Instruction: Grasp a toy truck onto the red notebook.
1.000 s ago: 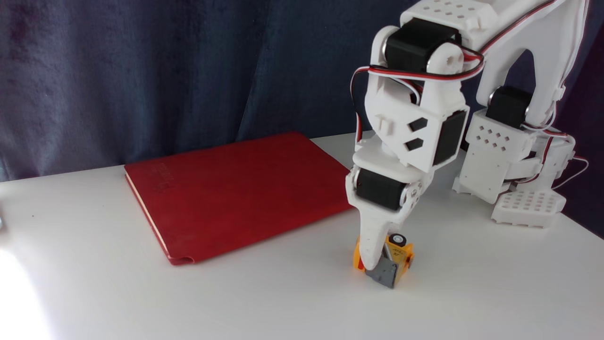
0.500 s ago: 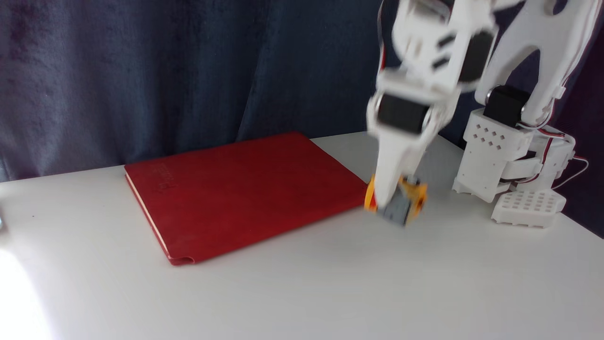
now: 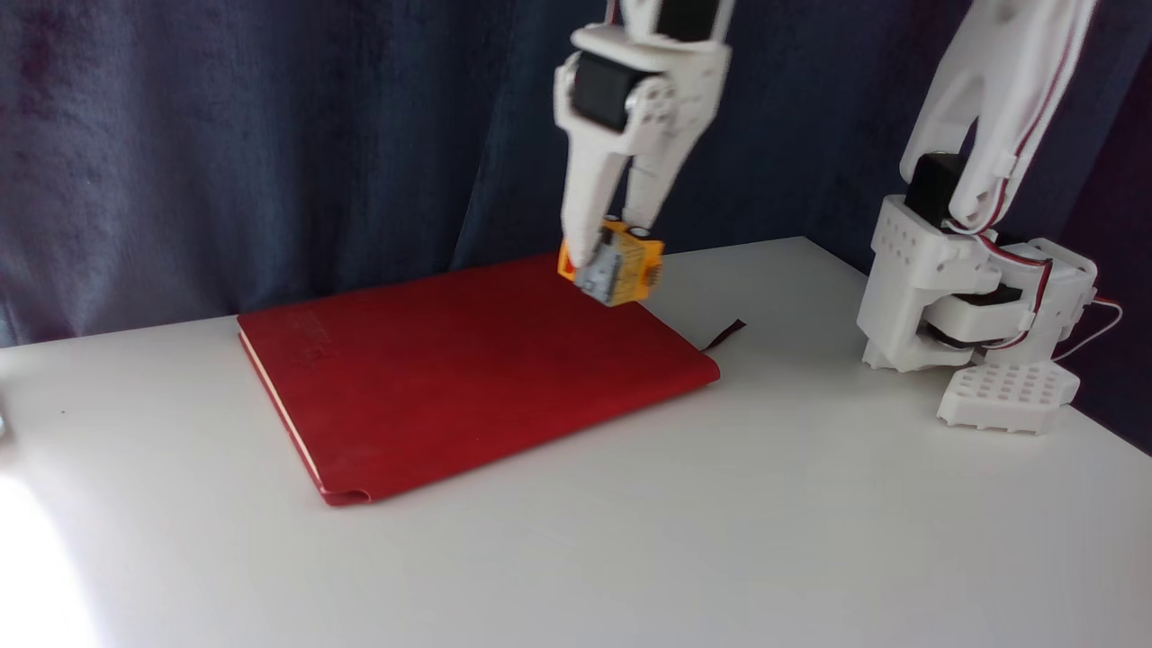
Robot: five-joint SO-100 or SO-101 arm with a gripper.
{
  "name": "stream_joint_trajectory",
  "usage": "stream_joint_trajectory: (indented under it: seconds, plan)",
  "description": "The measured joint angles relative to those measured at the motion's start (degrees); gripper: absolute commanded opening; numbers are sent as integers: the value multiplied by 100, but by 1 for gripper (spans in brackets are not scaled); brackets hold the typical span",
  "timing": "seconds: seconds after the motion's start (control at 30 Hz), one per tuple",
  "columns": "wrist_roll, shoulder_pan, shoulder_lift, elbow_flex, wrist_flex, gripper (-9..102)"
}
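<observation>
We see the gripper (image 3: 610, 241) pinching the toy truck (image 3: 614, 264) between its narrowly parted fingers, holding it tilted in the air above the far right corner of the red notebook (image 3: 468, 369), lying flat on the white table (image 3: 810, 522).

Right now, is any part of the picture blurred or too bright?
In the fixed view, the gripper and the toy truck it holds look slightly motion-blurred; the red notebook is sharp; strong white glare washes out the table at the lower left corner.
</observation>
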Motion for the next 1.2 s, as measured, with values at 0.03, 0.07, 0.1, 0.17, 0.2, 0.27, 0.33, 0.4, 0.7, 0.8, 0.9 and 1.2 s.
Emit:
stream_joint_trajectory:
  seconds: [0.03,0.07,0.1,0.17,0.2,0.27,0.33,0.4,0.7,0.8,0.9,1.2]
  plan:
    - [-97,97,-123,-44,0,5]
    - [-185,167,-220,-53,-62,5]
    - [-272,237,-316,-79,-105,5]
    - [-431,360,-519,-141,-176,5]
    - [-510,431,-615,-193,-185,5]
    - [-615,580,-817,-272,-211,5]
    - [-712,659,-1037,-387,-237,6]
    - [-773,677,-1213,-492,-264,6]
    - [-914,756,-1661,-650,-141,24]
    - [-976,747,-1731,-677,-70,26]
    - [-1020,747,-1731,-677,9,26]
    - [-1020,642,-1046,-211,193,25]
